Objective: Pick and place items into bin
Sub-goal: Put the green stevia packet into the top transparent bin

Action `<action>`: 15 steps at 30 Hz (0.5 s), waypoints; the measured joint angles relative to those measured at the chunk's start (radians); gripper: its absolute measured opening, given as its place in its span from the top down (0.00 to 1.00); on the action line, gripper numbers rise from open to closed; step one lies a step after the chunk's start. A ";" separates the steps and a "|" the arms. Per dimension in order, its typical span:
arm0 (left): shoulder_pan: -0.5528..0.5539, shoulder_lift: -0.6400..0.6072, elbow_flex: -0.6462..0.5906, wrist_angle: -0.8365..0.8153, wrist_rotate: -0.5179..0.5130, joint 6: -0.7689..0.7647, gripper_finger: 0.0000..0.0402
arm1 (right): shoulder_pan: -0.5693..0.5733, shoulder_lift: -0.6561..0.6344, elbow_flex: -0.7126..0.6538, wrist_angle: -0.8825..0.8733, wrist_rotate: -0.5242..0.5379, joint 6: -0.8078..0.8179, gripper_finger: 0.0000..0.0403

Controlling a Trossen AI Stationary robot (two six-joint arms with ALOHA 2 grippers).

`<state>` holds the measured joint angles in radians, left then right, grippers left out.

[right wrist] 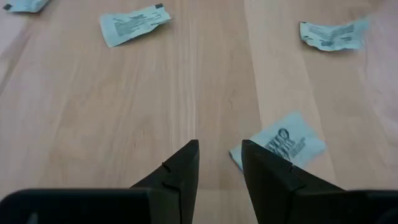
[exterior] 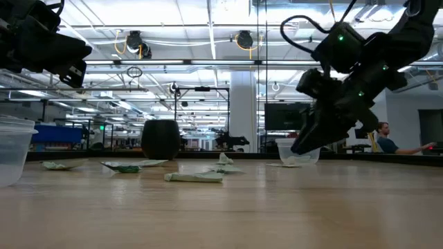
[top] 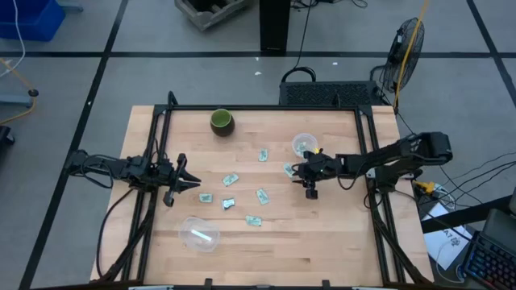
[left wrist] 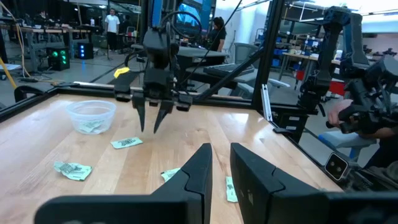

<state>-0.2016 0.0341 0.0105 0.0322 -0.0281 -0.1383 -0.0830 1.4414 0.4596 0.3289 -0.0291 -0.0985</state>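
Observation:
Several pale green-and-white packets lie flat on the wooden table, among them one (top: 231,179), another (top: 262,195) and a third (top: 254,219). My right gripper (top: 310,193) hangs open over the table, fingers pointing down, just above bare wood (right wrist: 220,149). A packet (right wrist: 280,144) lies beside one of its fingers, untouched. The left wrist view shows that gripper (left wrist: 151,124) with its fingers apart. My left gripper (top: 196,184) waits at the table's left, raised, its fingers (left wrist: 221,152) a narrow gap apart and holding nothing.
A clear plastic cup (top: 304,145) with a packet inside stands just beyond my right gripper. A second clear cup (top: 199,234) stands near the front left. A dark green cup (top: 222,122) stands at the far edge. A black frame (top: 364,137) borders the table.

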 joint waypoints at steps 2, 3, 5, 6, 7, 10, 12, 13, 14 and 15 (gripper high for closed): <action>0.000 0.000 0.000 -0.001 0.000 0.000 0.85 | 0.000 0.025 0.011 0.002 0.000 0.008 0.71; 0.000 0.000 0.000 0.000 0.000 0.000 0.85 | 0.000 0.040 0.016 0.002 0.000 0.011 0.71; 0.000 0.000 0.000 0.000 0.000 0.000 0.85 | 0.002 0.074 0.031 0.002 0.002 0.015 0.71; 0.000 0.000 0.000 0.000 0.000 0.000 0.85 | 0.004 0.086 0.037 0.002 0.008 0.013 0.71; 0.000 0.000 0.000 0.000 0.000 0.000 0.85 | 0.007 0.098 0.043 0.002 0.022 0.009 0.71; 0.000 0.000 0.000 0.000 0.000 0.000 0.85 | 0.017 0.125 0.054 0.004 0.079 -0.010 0.71; 0.000 0.000 0.000 0.000 0.000 0.000 0.85 | 0.021 0.127 0.058 0.004 0.104 -0.025 0.71; -0.001 0.000 0.000 0.000 0.000 0.000 0.85 | 0.020 0.127 0.058 0.003 0.109 -0.028 0.71; -0.001 0.000 0.000 0.000 0.000 0.000 0.85 | 0.019 0.127 0.058 0.003 0.110 -0.028 0.71; -0.001 0.000 0.000 0.000 0.000 0.000 0.85 | 0.019 0.127 0.058 0.003 0.113 -0.025 0.71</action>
<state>-0.2024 0.0345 0.0105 0.0322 -0.0280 -0.1383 -0.0635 1.5688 0.5179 0.3321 0.0843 -0.1236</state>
